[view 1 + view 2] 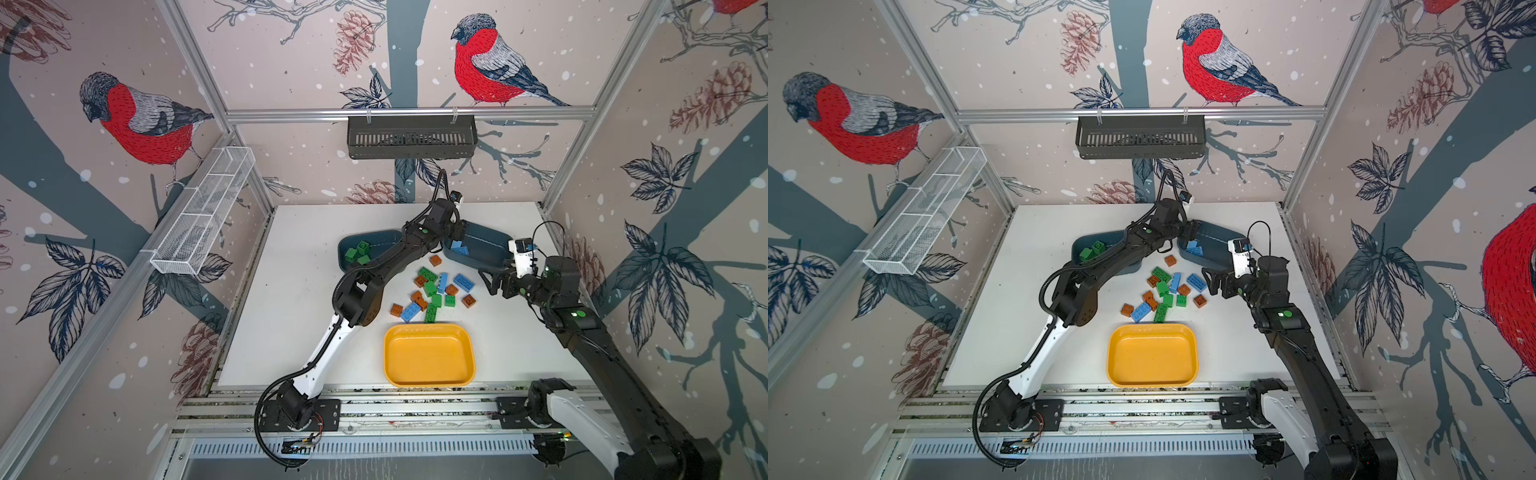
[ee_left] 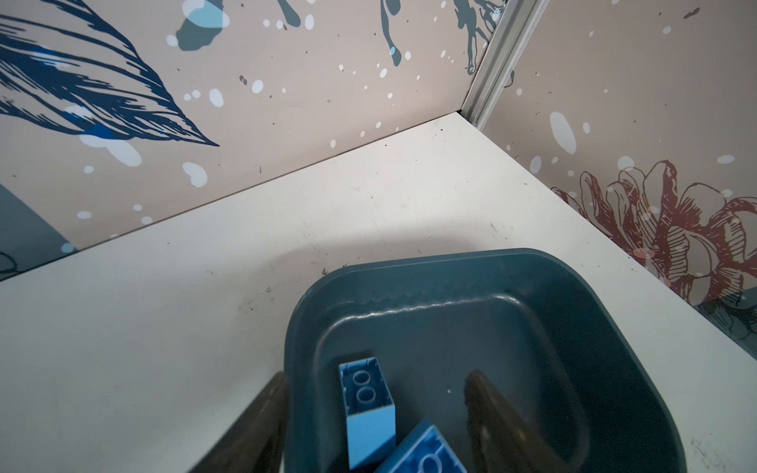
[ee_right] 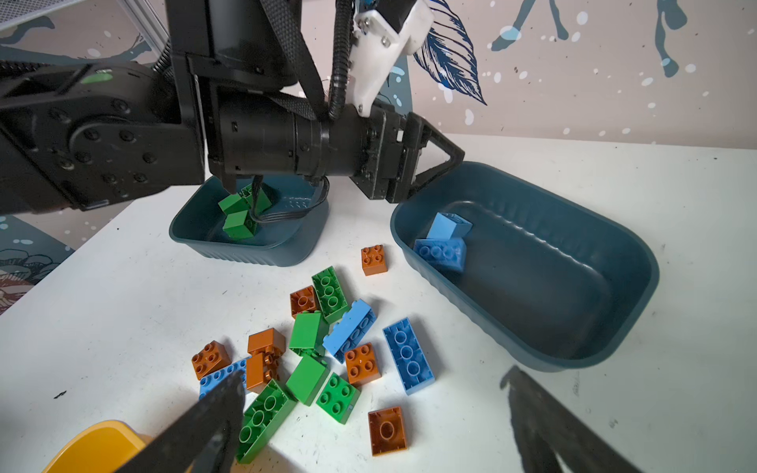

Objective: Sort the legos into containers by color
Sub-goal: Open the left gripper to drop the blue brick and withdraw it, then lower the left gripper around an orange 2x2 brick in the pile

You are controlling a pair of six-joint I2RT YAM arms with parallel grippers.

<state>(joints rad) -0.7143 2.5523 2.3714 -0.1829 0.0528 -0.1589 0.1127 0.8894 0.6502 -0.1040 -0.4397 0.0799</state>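
My left gripper (image 1: 459, 230) (image 2: 377, 374) is open over the near-left end of the right teal tub (image 1: 486, 249) (image 2: 450, 278). A light blue brick (image 2: 368, 409) stands free in the tub below its jaws, leaning on a second blue brick (image 2: 426, 450). The left teal tub (image 1: 386, 237) (image 3: 245, 250) holds three green bricks (image 1: 357, 251). Loose green, blue and brown legos (image 1: 432, 291) (image 3: 327, 352) lie mixed between the tubs and the yellow tray (image 1: 428, 328), which has nothing in it. My right gripper (image 1: 488, 282) (image 3: 372, 379) is open and holds nothing, high above the pile's right edge.
The left arm (image 1: 374, 270) stretches across the left tub towards the back. A black slotted basket (image 1: 411, 137) hangs on the back wall and a white wire rack (image 1: 203, 212) on the left wall. The table's back right corner (image 2: 458, 118) lies just beyond the right tub.
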